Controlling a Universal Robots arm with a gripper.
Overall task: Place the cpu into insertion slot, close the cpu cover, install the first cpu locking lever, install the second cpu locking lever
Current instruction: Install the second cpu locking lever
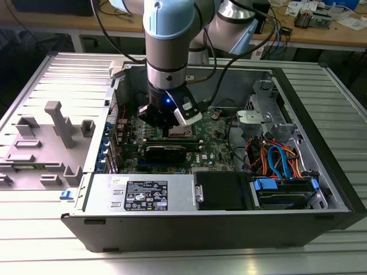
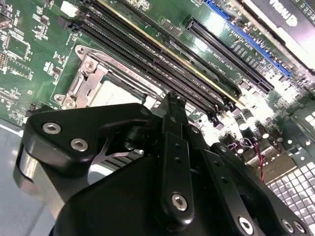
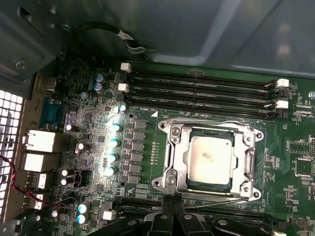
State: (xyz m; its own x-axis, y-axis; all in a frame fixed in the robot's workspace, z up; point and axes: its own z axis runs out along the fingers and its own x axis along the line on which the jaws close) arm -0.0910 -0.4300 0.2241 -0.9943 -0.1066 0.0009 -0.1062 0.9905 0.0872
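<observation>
Claw (image 2: 174, 101) linkage sits closest to the lens in the second wrist view: black links, hex screws. Fingers are drawn together to a narrow tip, nothing visible between them. Tip is right at the edge of the CPU socket in both wrist views.

cpu (image 3: 211, 160) is seated in the socket, silver top facing up, with a faint smear on it. cpu cover (image 3: 248, 162) is down flat around it, and the chip shows through the square opening. A thin lever wire (image 3: 219, 199) runs along the socket edge beside the fingertips; can't tell if it's latched.

Memory slots (image 3: 206, 88) run parallel to the socket on the far side, all on the green motherboard (image 3: 88, 123).

Exterior view: arm reaches straight down into the open PC case (image 1: 321, 132), mid-frame. Power supply (image 1: 146, 195) lies along the lower edge with a black label, print too small to read. Grey fixture blocks (image 1: 57, 123) stand at the exterior view's left on the slatted desk (image 1: 172, 260).
</observation>
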